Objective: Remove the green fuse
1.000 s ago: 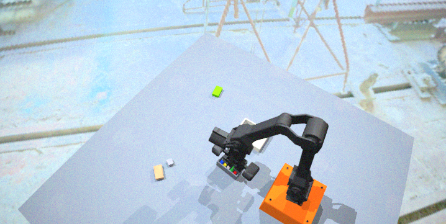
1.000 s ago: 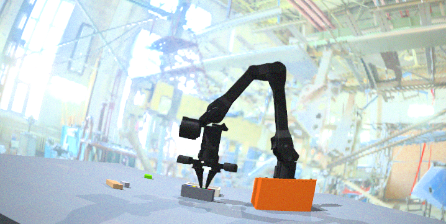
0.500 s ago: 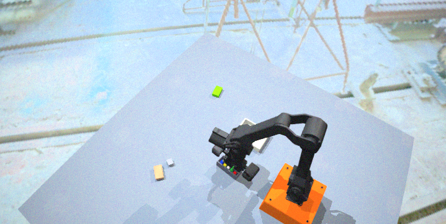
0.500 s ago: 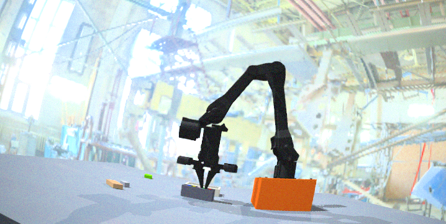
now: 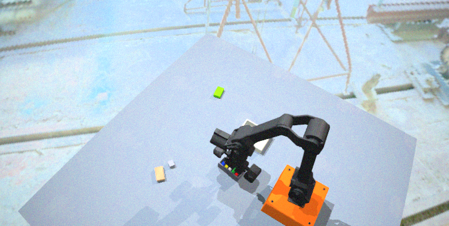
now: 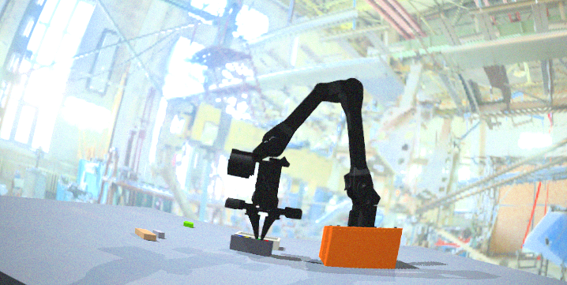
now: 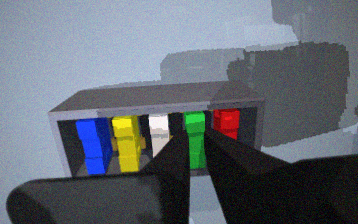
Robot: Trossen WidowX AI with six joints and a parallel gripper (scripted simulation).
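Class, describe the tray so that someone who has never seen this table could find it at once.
Start at the orange base of the arm, then follow the black arm towards the fuse block. The tray lies under the arm, just beyond the block; it is the only pale, shallow, open-topped box there, mostly hidden by the arm.

The top view is looking steeply down from high above the desk, taking in the whole arm. The exterior view is sitting low at desk level, facing the arm side-on. The wrist view is peering close past the fingers into the fuse block, which all three views are sharing.
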